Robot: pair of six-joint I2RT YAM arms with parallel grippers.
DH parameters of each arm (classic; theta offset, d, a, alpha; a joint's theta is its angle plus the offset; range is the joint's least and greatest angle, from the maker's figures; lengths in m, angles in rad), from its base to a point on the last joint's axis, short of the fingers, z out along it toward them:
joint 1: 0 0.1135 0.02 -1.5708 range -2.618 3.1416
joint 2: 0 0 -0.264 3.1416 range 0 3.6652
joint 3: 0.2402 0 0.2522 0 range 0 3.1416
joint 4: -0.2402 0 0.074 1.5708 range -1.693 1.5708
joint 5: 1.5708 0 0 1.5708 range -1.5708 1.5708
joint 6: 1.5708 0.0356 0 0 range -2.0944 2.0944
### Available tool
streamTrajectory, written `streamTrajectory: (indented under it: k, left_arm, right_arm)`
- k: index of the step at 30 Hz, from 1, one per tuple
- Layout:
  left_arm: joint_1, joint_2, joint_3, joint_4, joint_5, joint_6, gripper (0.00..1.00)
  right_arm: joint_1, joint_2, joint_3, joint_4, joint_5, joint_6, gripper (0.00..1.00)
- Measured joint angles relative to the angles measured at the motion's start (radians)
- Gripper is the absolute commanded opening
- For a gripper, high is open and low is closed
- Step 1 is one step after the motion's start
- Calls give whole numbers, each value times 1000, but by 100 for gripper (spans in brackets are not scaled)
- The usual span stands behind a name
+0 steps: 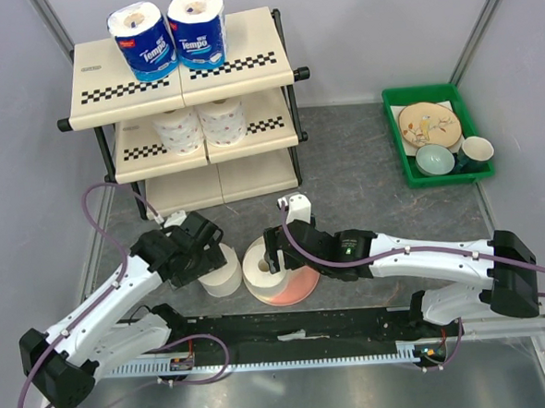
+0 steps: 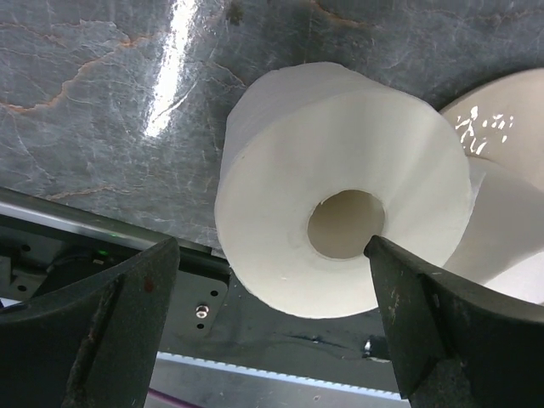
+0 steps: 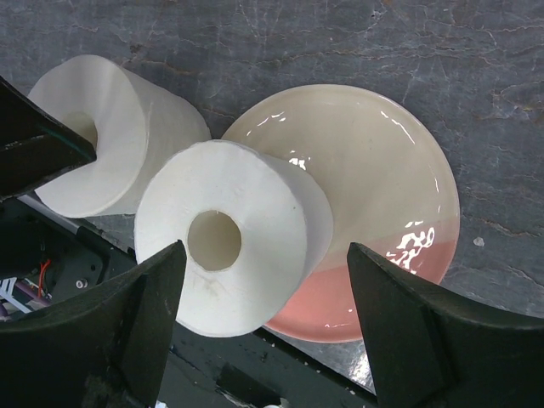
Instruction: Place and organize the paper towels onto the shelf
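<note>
Left gripper (image 2: 272, 248) gapes wide over one unwrapped white paper roll (image 2: 340, 161), right gripper (image 3: 268, 252) over the other roll (image 3: 255, 200); I centre, then squeeze softly.

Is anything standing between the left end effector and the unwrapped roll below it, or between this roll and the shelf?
Nothing visible. The open left end effector hangs directly over the roll; only tabletop shows between it and the shelf.

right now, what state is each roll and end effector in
wrapped rolls: two, upright on top tier of the shelf
middle-tier rolls: two unwrapped, upright, side by side
table roll: on end, not shelved
plate roll: on end on the plate
left end effector: open over table roll
right end effector: open over plate roll
</note>
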Motion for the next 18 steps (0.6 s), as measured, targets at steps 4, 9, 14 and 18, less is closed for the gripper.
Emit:
streamTrajectory:
  k: [4,9,14,18]
  left_arm:
    - [-8,-63,-34,10,-17,-56,99]
    - [-10,-119,-63,11,-47,-98,99]
    - [-10,-165,-66,12,-85,-118,99]
    - [-10,-173,-66,12,-108,-122,99]
  right_arm:
    - [0,0,0,0,0,-1,85]
    - [0,0,0,0,-3,-1,85]
    - [0,0,0,0,-4,-6,85]
    - [0,0,0,1,-4,-8,85]
